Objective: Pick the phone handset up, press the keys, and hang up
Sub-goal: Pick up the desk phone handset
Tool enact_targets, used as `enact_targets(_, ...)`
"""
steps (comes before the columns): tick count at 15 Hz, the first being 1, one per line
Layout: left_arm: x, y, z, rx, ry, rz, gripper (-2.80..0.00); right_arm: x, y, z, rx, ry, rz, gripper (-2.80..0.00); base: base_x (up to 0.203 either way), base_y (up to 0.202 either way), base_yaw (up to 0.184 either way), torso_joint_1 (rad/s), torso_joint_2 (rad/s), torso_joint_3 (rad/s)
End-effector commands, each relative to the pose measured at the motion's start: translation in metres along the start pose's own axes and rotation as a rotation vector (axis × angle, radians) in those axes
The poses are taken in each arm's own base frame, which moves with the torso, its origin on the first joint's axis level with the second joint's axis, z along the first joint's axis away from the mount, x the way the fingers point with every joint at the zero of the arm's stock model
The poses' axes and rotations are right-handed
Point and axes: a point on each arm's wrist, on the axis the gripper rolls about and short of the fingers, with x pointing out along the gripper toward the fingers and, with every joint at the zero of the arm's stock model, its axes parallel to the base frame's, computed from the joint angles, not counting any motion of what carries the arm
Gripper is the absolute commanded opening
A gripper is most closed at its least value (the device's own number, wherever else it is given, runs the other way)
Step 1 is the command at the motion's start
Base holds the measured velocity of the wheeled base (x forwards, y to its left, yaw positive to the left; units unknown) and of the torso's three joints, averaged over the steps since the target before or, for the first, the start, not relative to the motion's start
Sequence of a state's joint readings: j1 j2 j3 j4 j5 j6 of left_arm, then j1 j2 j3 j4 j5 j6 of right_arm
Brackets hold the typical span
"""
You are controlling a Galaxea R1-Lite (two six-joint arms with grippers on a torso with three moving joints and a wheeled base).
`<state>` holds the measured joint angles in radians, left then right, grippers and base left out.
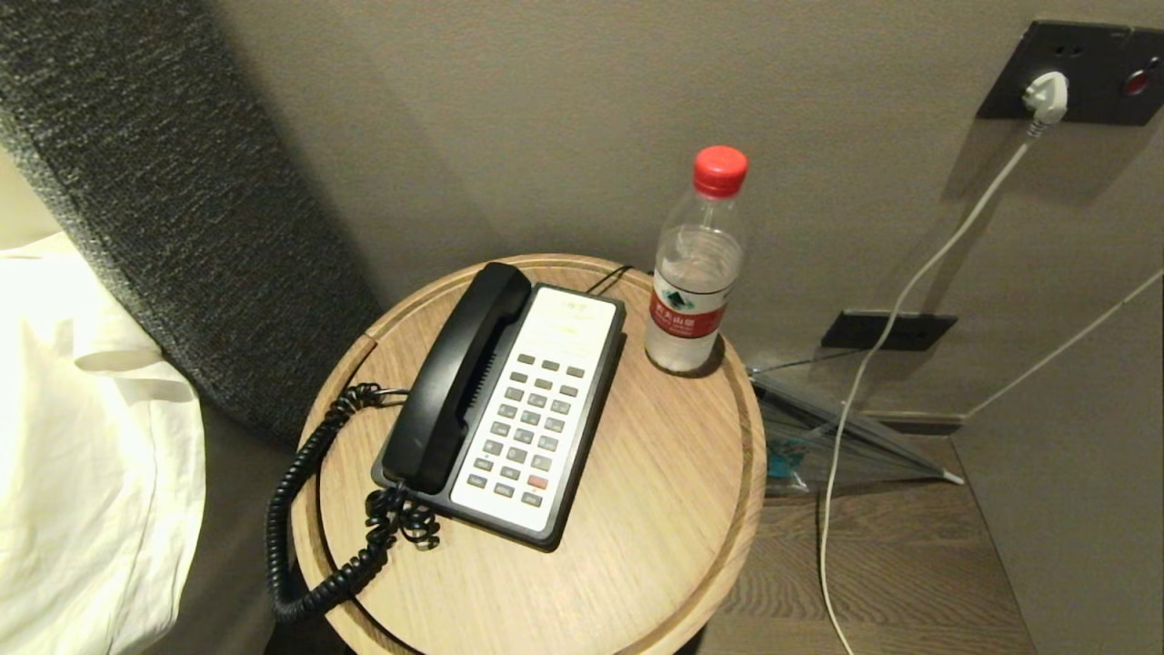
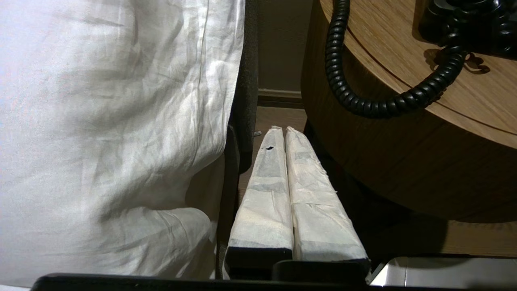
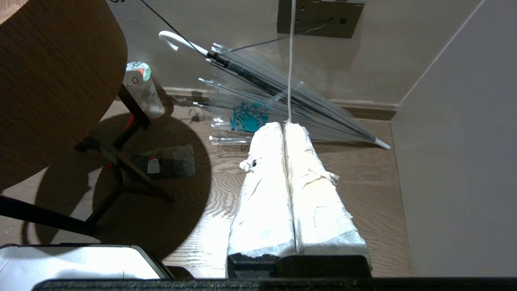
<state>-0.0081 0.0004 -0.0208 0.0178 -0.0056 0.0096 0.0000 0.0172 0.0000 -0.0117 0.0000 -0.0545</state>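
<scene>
Nothing done: I find the handset [image 1: 459,373] cradled on the phone [image 1: 523,414]; left gripper [image 2: 281,131] and right gripper [image 3: 284,126] closed (both empty, parked low).

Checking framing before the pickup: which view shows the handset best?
The head view: the whole handset lies cradled on the phone. The left wrist view catches only its cord; the right wrist view shows none of it.
</scene>
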Motion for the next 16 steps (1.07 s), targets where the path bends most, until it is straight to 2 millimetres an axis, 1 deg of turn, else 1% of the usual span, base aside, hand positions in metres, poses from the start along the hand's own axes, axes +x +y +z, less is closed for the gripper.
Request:
enact_targets(1, -0.001, -0.001, 0.007, 0.000, 0.035, -0.027, -2.80, 0.000, 0.000, 0.000, -0.001, 0.002, 0.000, -2.80, 0.000, 0.000, 0.000, 0.000, 0.00, 0.000)
enact_targets(2, -0.004, -0.001, 0.022, -0.001, 0.055, -0.055, -2.80, 0.000, 0.000, 0.000, -0.001, 0.002, 0.000, -2.80, 0.000, 0.000, 0.000, 0.000, 0.00, 0.000)
enact_targets(3, -0.009, -0.002, 0.047, -0.003, 0.064, -0.087, -2.80, 0.000, 0.000, 0.000, -0.001, 0.002, 0.000, -2.80, 0.000, 0.000, 0.000, 0.000, 0.00, 0.000)
enact_targets(5, -0.020, -0.003, 0.119, -0.005, 0.043, -0.166, -2.80, 0.000, 0.000, 0.000, -0.001, 0.002, 0.000, -2.80, 0.000, 0.000, 0.000, 0.000, 0.00, 0.000)
enact_targets(6, -0.014, -0.003, 0.148, -0.010, 0.078, -0.212, -2.80, 0.000, 0.000, 0.000, -0.001, 0.002, 0.000, -2.80, 0.000, 0.000, 0.000, 0.000, 0.00, 0.000)
enact_targets(7, 0.002, -0.004, 0.170, -0.021, 0.144, -0.259, -2.80, 0.000, 0.000, 0.000, -0.001, 0.002, 0.000, -2.80, 0.000, 0.000, 0.000, 0.000, 0.00, 0.000)
enact_targets(9, 0.034, -0.006, 0.205, -0.047, 0.251, -0.356, -2.80, 0.000, 0.000, 0.000, -0.001, 0.002, 0.000, -2.80, 0.000, 0.000, 0.000, 0.000, 0.00, 0.000)
enact_targets(11, 0.059, -0.007, 0.223, -0.077, 0.368, -0.423, -2.80, 0.000, 0.000, 0.000, -0.001, 0.002, 0.000, -2.80, 0.000, 0.000, 0.000, 0.000, 0.00, 0.000)
enact_targets(13, 0.076, -0.010, 0.227, -0.098, 0.480, -0.486, -2.80, 0.000, 0.000, 0.000, -0.001, 0.002, 0.000, -2.80, 0.000, 0.000, 0.000, 0.000, 0.00, 0.000)
enact_targets(15, 0.105, -0.016, 0.226, -0.096, 0.567, -0.536, -2.80, 0.000, 0.000, 0.000, -0.001, 0.002, 0.000, -2.80, 0.000, 0.000, 0.000, 0.000, 0.00, 0.000)
enact_targets(16, 0.116, -0.020, 0.226, -0.087, 0.595, -0.563, -2.80, 0.000, 0.000, 0.000, -0.001, 0.002, 0.000, -2.80, 0.000, 0.000, 0.000, 0.000, 0.00, 0.000)
